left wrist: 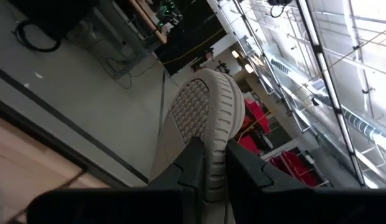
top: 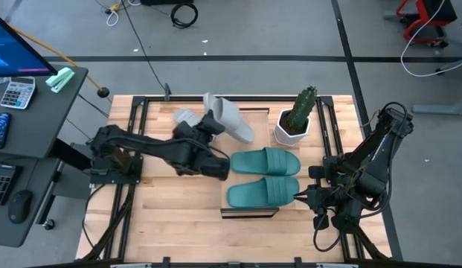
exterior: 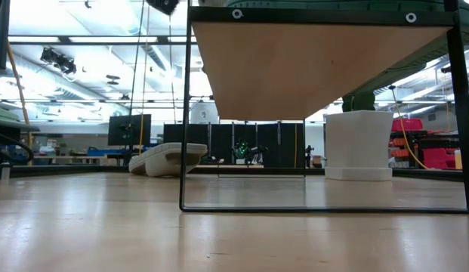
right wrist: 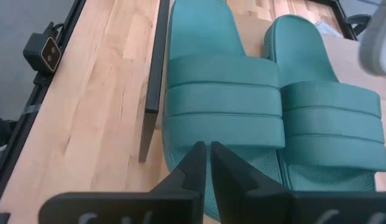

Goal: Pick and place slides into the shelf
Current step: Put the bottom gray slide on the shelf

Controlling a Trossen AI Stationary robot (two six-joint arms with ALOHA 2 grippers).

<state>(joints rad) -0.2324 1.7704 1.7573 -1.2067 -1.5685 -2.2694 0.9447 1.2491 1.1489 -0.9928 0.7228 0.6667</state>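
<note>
Two teal slides rest on the shelf above the slatted table.

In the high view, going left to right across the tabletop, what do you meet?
Left arm's base → grey slide lying on the table → left gripper holding the other grey slide → two teal slides on the shelf → potted cactus → right gripper → right arm.

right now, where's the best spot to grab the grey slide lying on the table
Probably pinch the lying grey slide across the thick edge of its sole, coming straight down from above. It lies flat and low on the table, with nothing crowding its sides. The left gripper is shut on the other grey slide by its sole.
</note>
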